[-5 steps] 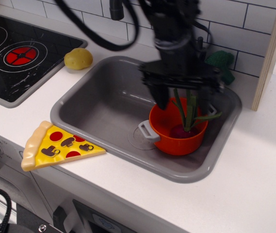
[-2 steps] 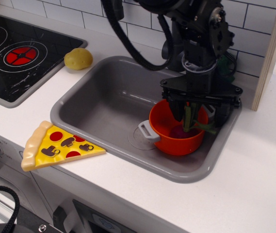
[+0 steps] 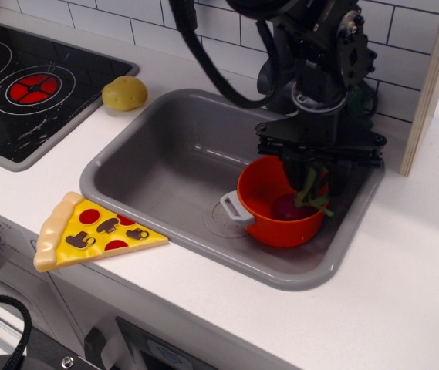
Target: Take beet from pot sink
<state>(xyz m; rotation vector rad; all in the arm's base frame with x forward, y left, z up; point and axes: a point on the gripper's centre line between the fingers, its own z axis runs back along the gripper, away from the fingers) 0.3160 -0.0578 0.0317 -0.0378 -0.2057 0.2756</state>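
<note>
My gripper (image 3: 309, 176) hangs over the right side of the pot (image 3: 281, 204), its fingers closed in on the green leaves of the beet (image 3: 290, 206). The leaves run up between the fingers and vanish there, so I have the stalks pinched; how tightly, I cannot tell. The purple bulb sits inside the pot's rim, near its right wall. Whether it rests on the pot floor or hangs just clear of it I cannot make out.

The pot stands in the right half of the sink (image 3: 165, 166), beside the round drain mark, one grey handle pointing left toward the middle of the basin. The sink's right wall is close to the pot and to my wrist, and the back wall lies just behind me. To the left the basin floor is open all the way to the far wall. Straight up is free too. A wooden post (image 3: 435, 77) rises to my right beyond the sink rim, and something green (image 3: 358, 96) peeks out behind my arm by the tiles.

On the counter, a pizza slice (image 3: 92, 231) lies at the sink's front left corner, touching the rim, and a potato (image 3: 124, 93) sits by the back left corner, next to the stovetop (image 3: 26, 85).

Compared with a moment ago, my fingers have drawn together on the leaves, and the bulb shows higher and plainer in the pot. The pot itself has not moved.
</note>
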